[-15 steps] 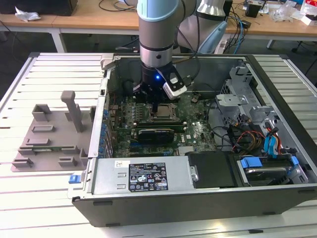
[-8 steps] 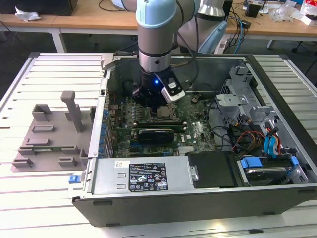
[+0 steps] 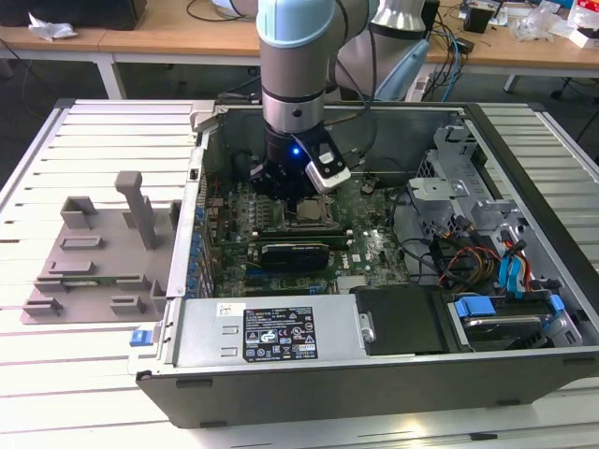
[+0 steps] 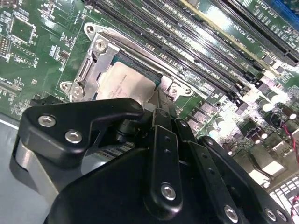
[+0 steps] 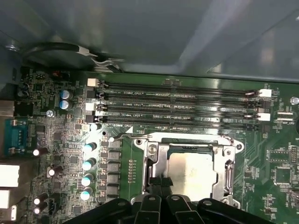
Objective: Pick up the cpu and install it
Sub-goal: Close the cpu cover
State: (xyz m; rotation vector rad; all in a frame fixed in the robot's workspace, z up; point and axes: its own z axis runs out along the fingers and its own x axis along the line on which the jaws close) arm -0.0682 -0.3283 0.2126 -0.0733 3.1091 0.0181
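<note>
The cpu (image 5: 194,170) is lying flat inside the metal socket frame (image 5: 152,149) on the green motherboard (image 5: 275,154), just beside the rows of long memory slots (image 5: 177,107). In both wrist views its pale grey top is showing level with the frame around it. Judging by that, the pick-up looks done and the work is sitting in the install step, with the chip apparently resting in its seat. Any further move is calling for a light, straight-down touch and a chip lying square to the frame, since a tilt or sideways push could harm the socket beneath. The gripper (image 5: 160,183) is hanging right at the chip's near edge, its fingers (image 4: 161,121) looking pressed together rather than spread across the chip. The arm (image 3: 295,56) is standing nearly upright, reaching down into the open computer case (image 3: 374,365) that is lying on the slatted tabletop (image 3: 94,131).
</note>
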